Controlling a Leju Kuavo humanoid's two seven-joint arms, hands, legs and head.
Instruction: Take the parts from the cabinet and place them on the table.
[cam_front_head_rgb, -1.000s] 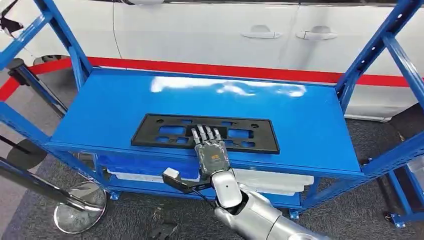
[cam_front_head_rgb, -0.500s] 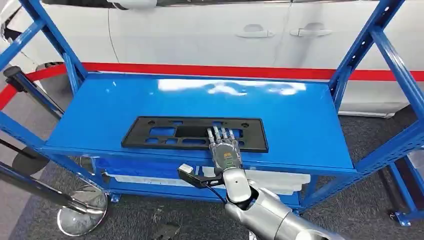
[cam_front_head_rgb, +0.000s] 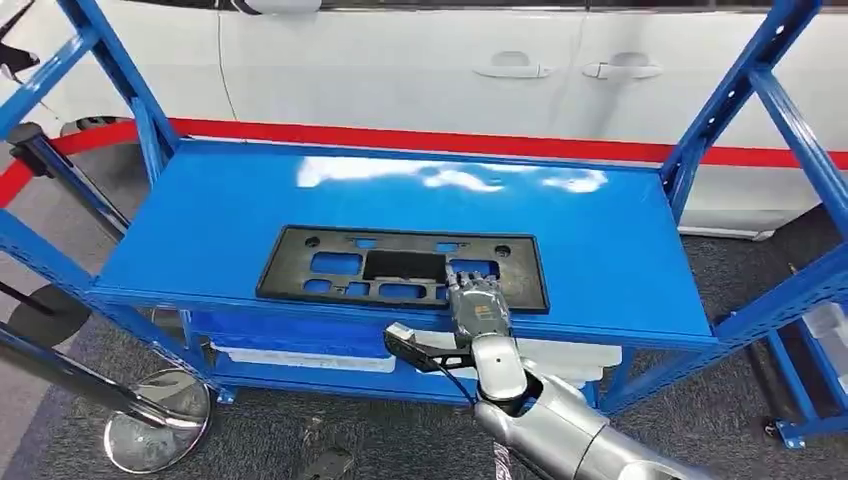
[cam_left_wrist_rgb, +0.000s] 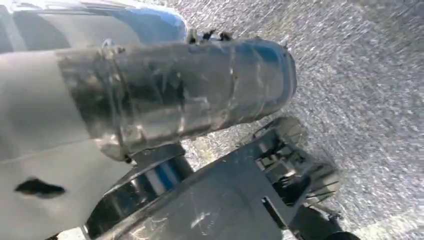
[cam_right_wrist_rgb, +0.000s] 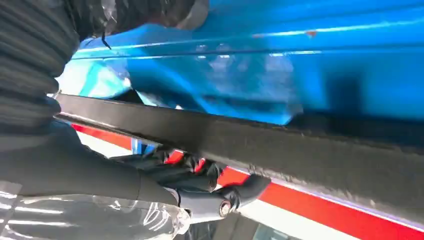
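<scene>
Blue shelf (cam_front_head_rgb: 250, 220) carries the black part (cam_front_head_rgb: 330, 264). My right hand (cam_front_head_rgb: 478, 310) lies on its near edge, fingers (cam_front_head_rgb: 470, 285) curled over it; grip closure I cannot tell. Judgement: hook thumb beneath before lifting level.

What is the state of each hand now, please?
Right hand: fingers curl over the near edge of the black plate; a grip cannot be told.
Left hand: cannot be told.

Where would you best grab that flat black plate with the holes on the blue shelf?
Probably its near long edge, from the front. The black plate lies flat, near the blue shelf's front lip, too wide to span. The right hand already rests there.
</scene>
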